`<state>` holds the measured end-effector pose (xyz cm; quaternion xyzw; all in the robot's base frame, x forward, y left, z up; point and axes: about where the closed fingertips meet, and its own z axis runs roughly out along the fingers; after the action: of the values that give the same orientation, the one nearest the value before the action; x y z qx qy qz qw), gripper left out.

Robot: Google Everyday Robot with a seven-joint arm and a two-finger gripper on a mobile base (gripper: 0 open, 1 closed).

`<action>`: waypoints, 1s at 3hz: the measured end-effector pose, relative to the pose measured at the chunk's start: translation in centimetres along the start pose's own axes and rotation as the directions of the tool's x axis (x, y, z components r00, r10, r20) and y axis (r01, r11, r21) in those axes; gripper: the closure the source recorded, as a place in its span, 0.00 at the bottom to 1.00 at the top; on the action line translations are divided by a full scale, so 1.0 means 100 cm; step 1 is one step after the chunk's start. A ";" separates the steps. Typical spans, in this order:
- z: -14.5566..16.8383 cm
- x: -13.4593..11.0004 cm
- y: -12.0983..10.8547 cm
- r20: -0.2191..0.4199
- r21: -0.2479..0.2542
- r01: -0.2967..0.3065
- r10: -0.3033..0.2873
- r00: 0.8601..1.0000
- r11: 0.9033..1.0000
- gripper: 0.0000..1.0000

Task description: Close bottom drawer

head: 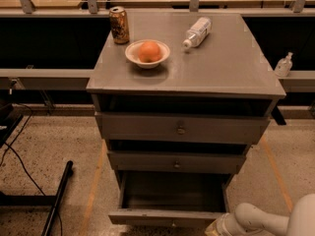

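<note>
The bottom drawer (170, 215) of the grey cabinet stands pulled far out, its dark inside open to view and its low flat front near the lower edge of the camera view. The middle drawer (174, 162) and the top drawer (179, 128) above it are pushed in. My gripper (216, 228) comes in from the lower right on a white arm (266, 220). It sits at the right end of the bottom drawer's front, close to or touching it. Its tip is cut off by the frame edge.
On the cabinet top (221, 68) stand a can (119, 25), a white bowl (147, 53) holding an orange fruit, and a plastic bottle (197, 32) lying on its side. A black pole (56, 200) and cables lie on the floor at left. A small bottle (283, 65) stands on the right ledge.
</note>
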<state>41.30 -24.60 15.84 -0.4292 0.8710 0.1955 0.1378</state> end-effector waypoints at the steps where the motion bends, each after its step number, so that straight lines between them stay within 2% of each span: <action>1: 0.014 -0.017 -0.009 0.014 0.028 0.016 -0.016 1.000 0.999 1.00; 2: 0.015 -0.018 -0.009 0.016 0.030 0.016 -0.016 1.000 0.999 1.00; 3: 0.020 -0.031 -0.016 0.043 0.043 0.010 -0.012 0.999 0.999 1.00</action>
<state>44.51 -22.42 14.99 -0.4266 0.8695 0.1853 0.1666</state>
